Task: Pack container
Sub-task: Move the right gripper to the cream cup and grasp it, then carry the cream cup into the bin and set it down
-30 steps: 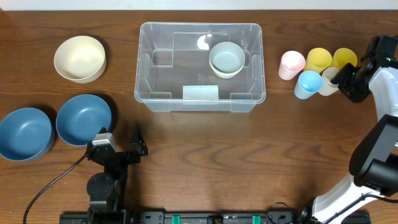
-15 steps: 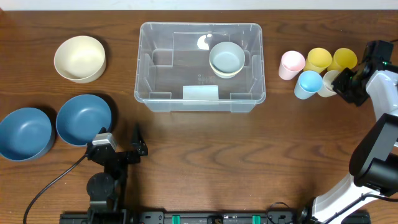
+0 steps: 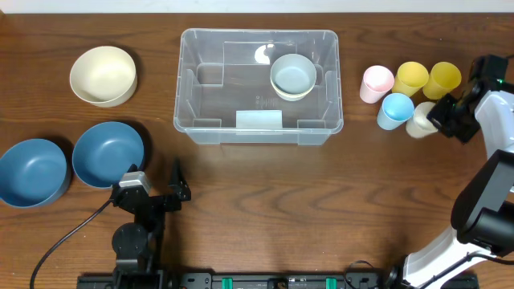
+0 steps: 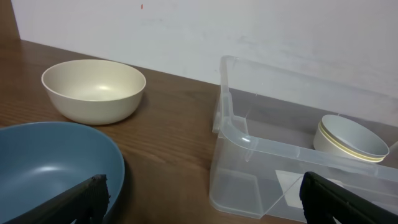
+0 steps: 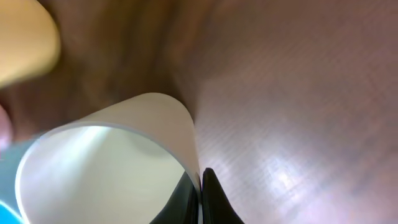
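At far right, right pincer (image 5: 200,186) clamped on cream cup (image 5: 112,155) rim, left pincer (image 4: 204,186) spread wide near container (image 4: 249,140).

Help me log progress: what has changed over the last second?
The right gripper, shut on the cream cup, drew it toward the near edge of the table, away from the yellow cups. The container, the bowls, the other cups and the left gripper stayed put.

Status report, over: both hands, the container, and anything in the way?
Left hand open, by blue bowls. Right hand shut on cream cup rim. Container holds stacked pale bowls only. Blue cup close beside the cream one.
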`<state>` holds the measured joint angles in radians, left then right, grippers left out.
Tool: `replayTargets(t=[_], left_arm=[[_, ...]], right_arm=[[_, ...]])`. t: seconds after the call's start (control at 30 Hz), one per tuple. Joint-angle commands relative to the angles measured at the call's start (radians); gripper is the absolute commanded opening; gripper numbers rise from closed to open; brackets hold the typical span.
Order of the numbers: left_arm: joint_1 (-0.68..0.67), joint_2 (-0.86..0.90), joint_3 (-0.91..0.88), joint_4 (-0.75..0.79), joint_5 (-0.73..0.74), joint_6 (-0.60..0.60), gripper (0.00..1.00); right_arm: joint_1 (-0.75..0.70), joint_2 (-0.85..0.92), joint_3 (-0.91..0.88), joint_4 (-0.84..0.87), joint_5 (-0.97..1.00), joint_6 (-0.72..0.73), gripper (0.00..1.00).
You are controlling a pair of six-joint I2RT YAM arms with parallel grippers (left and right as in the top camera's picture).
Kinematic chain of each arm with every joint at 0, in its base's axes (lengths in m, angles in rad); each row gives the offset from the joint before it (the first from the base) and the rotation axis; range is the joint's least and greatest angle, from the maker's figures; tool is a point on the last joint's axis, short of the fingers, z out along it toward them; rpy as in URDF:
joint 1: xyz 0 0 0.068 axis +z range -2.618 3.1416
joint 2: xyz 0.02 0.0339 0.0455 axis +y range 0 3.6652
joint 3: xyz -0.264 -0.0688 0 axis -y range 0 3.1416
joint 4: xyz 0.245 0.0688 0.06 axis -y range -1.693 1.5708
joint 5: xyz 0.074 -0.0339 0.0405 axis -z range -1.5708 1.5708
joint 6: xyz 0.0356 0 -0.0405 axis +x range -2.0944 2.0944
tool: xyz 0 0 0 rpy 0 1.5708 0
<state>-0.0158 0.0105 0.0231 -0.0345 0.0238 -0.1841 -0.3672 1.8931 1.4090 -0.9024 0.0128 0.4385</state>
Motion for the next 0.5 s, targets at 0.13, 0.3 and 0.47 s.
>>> replayTargets(t=[0.13,0.3,0.47], left_arm=[[0.004,-0.006,-0.019,-0.037,-0.009,-0.002,0.98],[0.004,-0.006,-0.019,-0.037,-0.009,-0.002,0.98],[0.004,-0.006,-0.019,-0.037,-0.009,-0.002,0.98]], right_arm=[[-0.023,-0.187,0.024,-0.189,-0.018,0.009,0.01],[0.024,-0.323,0.023,-0.338,-0.127,-0.073,0.01],[0.221,-0.444,0.026,-0.375,-0.133,-0.118,0.01]])
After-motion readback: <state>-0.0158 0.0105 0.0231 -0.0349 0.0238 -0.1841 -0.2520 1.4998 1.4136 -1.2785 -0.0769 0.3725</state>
